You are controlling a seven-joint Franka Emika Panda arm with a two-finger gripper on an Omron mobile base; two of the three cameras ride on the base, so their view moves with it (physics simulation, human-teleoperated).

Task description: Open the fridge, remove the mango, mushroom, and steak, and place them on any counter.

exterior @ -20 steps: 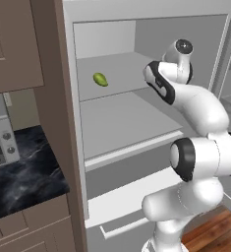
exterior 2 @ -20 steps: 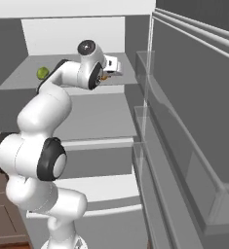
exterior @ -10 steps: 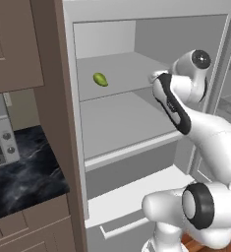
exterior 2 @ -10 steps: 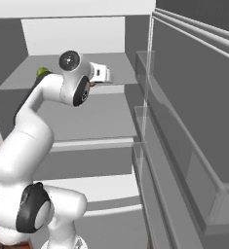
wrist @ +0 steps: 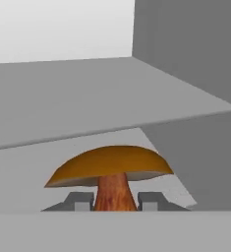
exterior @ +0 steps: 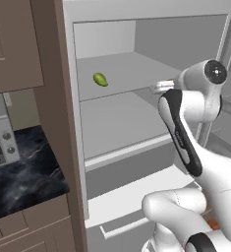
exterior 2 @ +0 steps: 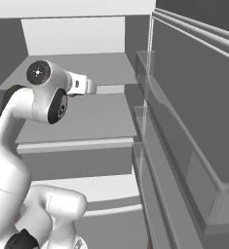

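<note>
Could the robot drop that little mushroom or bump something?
Maybe. The pincer is shut on the orange-capped mushroom only by its thin stem, so it might slip. The big white arm sits close to the light-grey fridge shelves and the open door, so it could bump them.

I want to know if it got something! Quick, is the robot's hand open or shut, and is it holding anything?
Gripper: shut on the mushroom, pinching its stem between both fingertips.
</note>
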